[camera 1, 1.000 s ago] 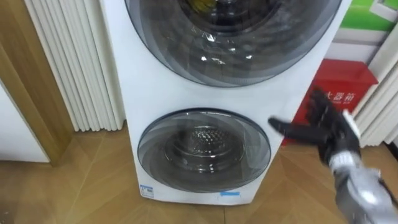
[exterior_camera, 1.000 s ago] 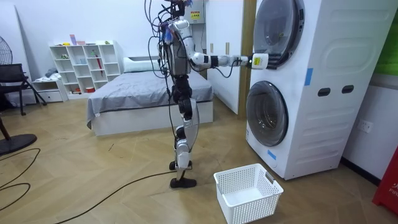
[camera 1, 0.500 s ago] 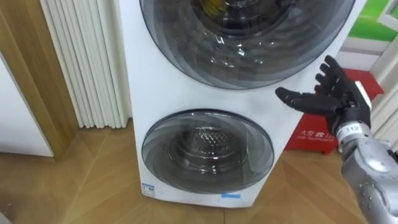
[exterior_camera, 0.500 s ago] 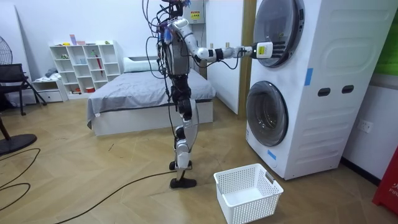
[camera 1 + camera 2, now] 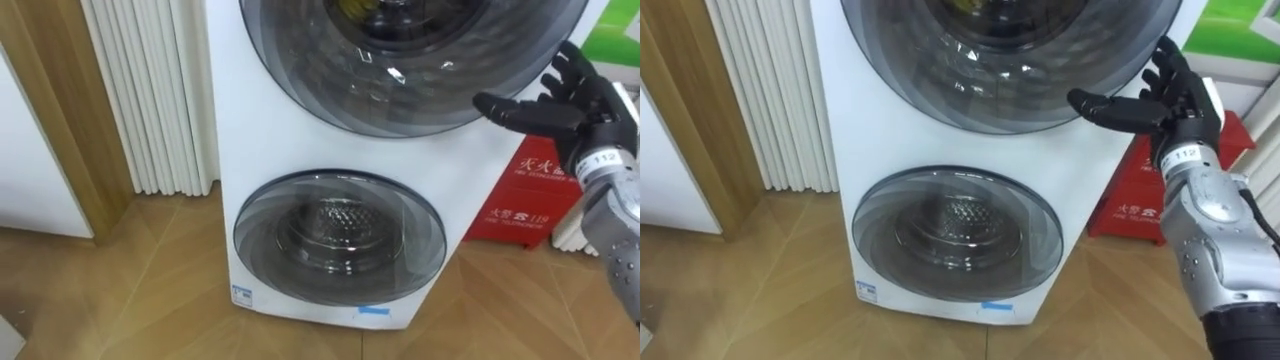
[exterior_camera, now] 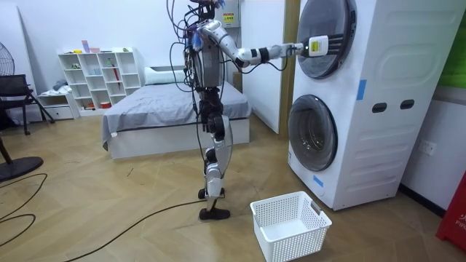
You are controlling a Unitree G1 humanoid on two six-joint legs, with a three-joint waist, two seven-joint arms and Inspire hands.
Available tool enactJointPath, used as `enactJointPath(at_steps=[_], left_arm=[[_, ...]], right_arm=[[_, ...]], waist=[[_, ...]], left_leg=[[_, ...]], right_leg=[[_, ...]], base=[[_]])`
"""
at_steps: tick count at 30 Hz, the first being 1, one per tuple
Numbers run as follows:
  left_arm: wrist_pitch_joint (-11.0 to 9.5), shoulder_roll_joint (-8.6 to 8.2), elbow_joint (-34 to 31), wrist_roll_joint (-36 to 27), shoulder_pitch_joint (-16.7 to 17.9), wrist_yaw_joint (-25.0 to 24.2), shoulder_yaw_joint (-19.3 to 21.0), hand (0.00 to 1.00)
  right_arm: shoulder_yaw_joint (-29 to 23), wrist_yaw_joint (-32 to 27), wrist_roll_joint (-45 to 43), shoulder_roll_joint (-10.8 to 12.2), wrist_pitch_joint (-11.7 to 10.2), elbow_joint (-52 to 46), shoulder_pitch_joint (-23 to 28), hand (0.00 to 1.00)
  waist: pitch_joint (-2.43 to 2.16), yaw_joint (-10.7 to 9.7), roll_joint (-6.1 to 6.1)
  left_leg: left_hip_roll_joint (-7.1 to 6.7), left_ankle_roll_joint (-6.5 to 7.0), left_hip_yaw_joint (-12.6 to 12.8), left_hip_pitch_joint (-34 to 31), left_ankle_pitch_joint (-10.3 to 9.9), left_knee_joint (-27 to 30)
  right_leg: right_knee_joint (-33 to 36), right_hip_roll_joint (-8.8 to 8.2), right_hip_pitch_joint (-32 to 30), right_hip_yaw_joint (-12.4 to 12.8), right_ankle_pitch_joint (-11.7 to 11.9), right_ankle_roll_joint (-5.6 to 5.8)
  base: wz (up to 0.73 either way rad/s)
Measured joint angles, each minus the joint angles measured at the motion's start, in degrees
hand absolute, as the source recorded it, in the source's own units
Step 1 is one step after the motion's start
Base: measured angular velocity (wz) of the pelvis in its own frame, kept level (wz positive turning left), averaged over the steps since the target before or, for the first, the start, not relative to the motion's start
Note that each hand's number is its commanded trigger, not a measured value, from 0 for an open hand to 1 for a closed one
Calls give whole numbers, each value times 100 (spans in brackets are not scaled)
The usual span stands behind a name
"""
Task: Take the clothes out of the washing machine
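Two front-loading machines stand stacked in one white washing machine cabinet [image 5: 225, 150] in front of me. The upper round door [image 5: 400, 70] and the lower round door [image 5: 340, 235] are both closed. Something yellowish [image 5: 352, 8] shows through the top of the upper glass. My right hand [image 5: 575, 105] is open with its fingers spread and its thumb pointing left. It is held at the right rim of the upper door and holds nothing. In the room view the right hand [image 6: 318, 45] reaches out at arm's length to that door.
A white laundry basket [image 6: 289, 224] stands on the wooden floor in front of the machines, to my right. A red box [image 5: 525, 190] sits right of the cabinet, a white ribbed panel [image 5: 150, 90] left of it. A bed [image 6: 167, 109] lies behind me.
My right hand has risen from beside the cabinet, near the height of the upper door's lower part, to the right rim of the upper door. The eye view has shifted a little.
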Motion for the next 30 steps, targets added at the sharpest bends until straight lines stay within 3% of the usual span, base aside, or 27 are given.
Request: enactJointPath(at_steps=[11, 17, 19, 24, 30], left_arm=[[-45, 108, -198, 2, 27, 8, -9, 0], [-61, 189, -230, 3, 39, -2, -8, 0], [-61, 190, -232, 3, 54, -16, -8, 0], [-64, 193, -219, 3, 85, -49, 0, 0], [-60, 195, -217, -2, 200, -48, -12, 0]], right_arm=[[6, -11, 285, -97, 0, 0, -35, 0], [30, 88, 462, -237, -3, 204, -93, 0], [80, 113, 484, -245, -3, 307, -173, 0], [445, 182, 539, -519, -5, 512, -327, 0], [671, 296, 611, -576, -5, 901, -629, 0]], waist=[[-14, 4, -21], [-8, 116, -13], [-5, 119, -9], [-2, 139, -7], [1, 137, -14]], left_leg=[[0, 0, -43, 1, 1, -33], [1, -1, -41, 62, 1, -65], [2, -1, -42, 73, 1, -65], [1, -9, -39, 59, 7, -57], [9, -28, -35, 38, 36, -50]], right_leg=[[0, 3, -2, -25, 0, 0], [-4, 5, 37, -14, 0, 0], [-5, 5, 48, -15, 0, 0], [-8, 6, 36, -15, 0, 0], [-4, 10, 12, -39, 1, -1]], base=[[0], [-1], [0], [0], [-2]])
